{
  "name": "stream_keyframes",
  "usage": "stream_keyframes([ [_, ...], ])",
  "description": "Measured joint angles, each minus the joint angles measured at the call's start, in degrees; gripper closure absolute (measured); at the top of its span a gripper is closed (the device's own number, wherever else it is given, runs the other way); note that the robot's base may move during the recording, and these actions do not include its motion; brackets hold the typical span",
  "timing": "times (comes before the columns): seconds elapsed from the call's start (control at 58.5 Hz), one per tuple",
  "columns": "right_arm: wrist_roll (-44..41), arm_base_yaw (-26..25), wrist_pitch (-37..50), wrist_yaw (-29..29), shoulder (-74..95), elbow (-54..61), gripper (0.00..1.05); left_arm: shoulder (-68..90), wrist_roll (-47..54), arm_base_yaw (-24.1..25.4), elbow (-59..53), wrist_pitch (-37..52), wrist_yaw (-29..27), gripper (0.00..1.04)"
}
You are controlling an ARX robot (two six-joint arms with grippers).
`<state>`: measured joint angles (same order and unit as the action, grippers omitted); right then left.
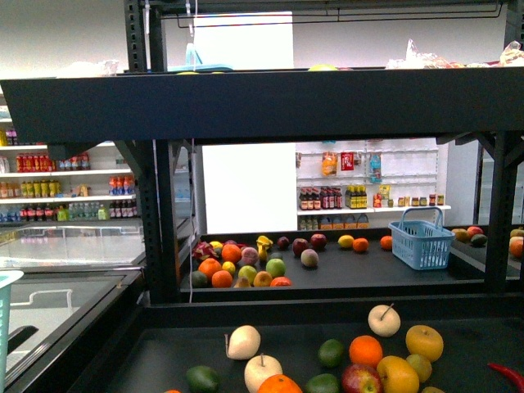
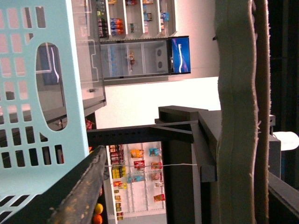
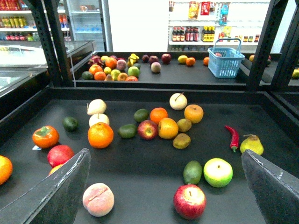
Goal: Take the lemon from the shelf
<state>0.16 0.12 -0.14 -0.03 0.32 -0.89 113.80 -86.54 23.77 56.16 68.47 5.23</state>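
The black shelf rack fills the front view, with a thick top deck and a lower deck of mixed fruit. A bright plain yellow rounded top peeks over the top deck's edge; it looks like the lemon, mostly hidden. My right gripper is open and empty, low over the lower deck, above a red apple. My left gripper is open and empty beside a rack upright. Neither gripper shows in the front view.
Orange-tinged yellow round fruits lie among oranges, apples, avocados and a red chilli. A light blue basket is close to the left gripper. A blue basket and more fruit sit on the far rack.
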Motion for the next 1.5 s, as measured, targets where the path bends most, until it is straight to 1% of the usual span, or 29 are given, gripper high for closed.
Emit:
stream_keyframes([
  [0.051, 0.0, 0.0, 0.0, 0.02, 0.0, 0.0, 0.07, -0.85, 0.42, 0.17, -0.46, -0.92, 0.26, 0.07],
  [0.12, 0.0, 0.0, 0.0, 0.0, 0.0, 0.0, 0.07, -2.32, 1.14, 0.31, -1.14, -2.14, 0.46, 0.09],
  [0.256, 0.0, 0.0, 0.0, 0.02, 0.0, 0.0, 0.07, -5.57, 2.58, 0.63, -2.34, -4.48, 0.77, 0.08],
  [0.393, 0.0, 0.0, 0.0, 0.0, 0.0, 0.0, 0.07, -10.67, 5.66, 1.07, -4.42, -9.81, 1.73, 0.08],
  [0.479, 0.0, 0.0, 0.0, 0.02, 0.0, 0.0, 0.07, -15.54, 9.68, 1.27, -6.29, -15.67, 2.01, 0.08],
  [0.598, 0.0, 0.0, 0.0, 0.0, 0.0, 0.0, 0.07, -22.97, 16.83, 1.46, -9.22, -26.14, -0.28, 0.08],
  [0.684, 0.0, 0.0, 0.0, 0.02, 0.0, 0.0, 0.07, -28.68, 24.22, 2.01, -12.02, -35.76, -3.93, 0.08],
  [0.786, 0.0, 0.0, 0.0, 0.0, 0.0, 0.0, 0.07, -35.89, 33.59, 2.14, -16.02, -44.5, -8.72, 0.08],
  [0.855, 0.0, 0.0, 0.0, 0.0, 0.0, 0.0, 0.07, -43.95, 42.03, 0.72, -19.3, -50.18, -12.35, 0.08],
  [0.94, 0.0, 0.0, 0.0, 0.0, 0.0, 0.0, 0.07, -51.87, 48.46, -2.58, -21.46, -55.19, -15.21, 0.08],
  [1.026, 0.0, 0.0, 0.0, 0.02, 0.0, 0.0, 0.07, -61.92, 54.49, -7.72, -23.91, -60.37, -19.17, 0.08],
  [1.094, 0.0, 0.0, 0.0, 0.02, 0.0, 0.0, 0.07, -69.83, 58.71, -13.22, -25.94, -62.66, -23.23, 0.08],
  [1.111, 0.0, 0.0, 0.0, 0.02, 0.0, 0.0, 0.07, -70.86, 59.23, -13.6, -26.34, -62.49, -22.49, 0.09],
  [1.145, 0.0, 0.0, 0.0, 0.0, 0.0, 0.0, 0.07, -75.01, 64.87, -14.53, -28.37, -61.16, -14.91, 0.15],
  [1.162, 0.0, 0.0, 0.0, 0.0, 0.0, 0.0, 0.07, -77.13, 67.58, -15.54, -29.33, -61.22, -12.41, 0.19],
  [1.179, 0.0, 0.0, 0.0, 0.02, 0.0, 0.0, 0.07, -79.25, 70.2, -17.0, -30.38, -61.68, -10.32, 0.22],
  [1.197, -0.02, 0.0, 0.0, 0.0, 0.0, 0.0, 0.07, -80.32, 71.45, -17.84, -30.88, -62.05, -9.18, 0.24],
  [1.248, 0.0, 0.0, 0.0, -0.02, 0.0, 0.0, 0.07, -86.75, 77.42, -22.18, -33.88, -65.35, -5.05, 0.35],
  [1.299, -0.02, 0.0, 0.0, -0.02, 0.0, 0.0, 0.07, -91.76, 81.07, -23.52, -35.8, -68.98, -4.28, 0.44],
  [1.35, 0.0, 0.0, 0.0, 0.2, 0.0, 0.0, 0.07, -97.48, 82.95, -23.52, -37.75, -72.76, -5.38, 0.54],
  [1.385, 0.0, 0.0, 0.0, 0.17, 0.0, 0.0, 0.07, -99.69, 83.67, -23.56, -38.69, -72.89, -5.29, 0.6],
  [1.419, 0.0, 0.0, 0.0, 0.15, 0.0, 0.0, 0.07, -102.14, 84.65, -23.74, -40.04, -72.59, -5.22, 0.71],
  [1.504, -0.02, 0.0, 0.02, -0.02, -0.04, 0.0, 0.07, -103.82, 85.33, -23.74, -42.82, -71.8, -5.29, 0.88],
])
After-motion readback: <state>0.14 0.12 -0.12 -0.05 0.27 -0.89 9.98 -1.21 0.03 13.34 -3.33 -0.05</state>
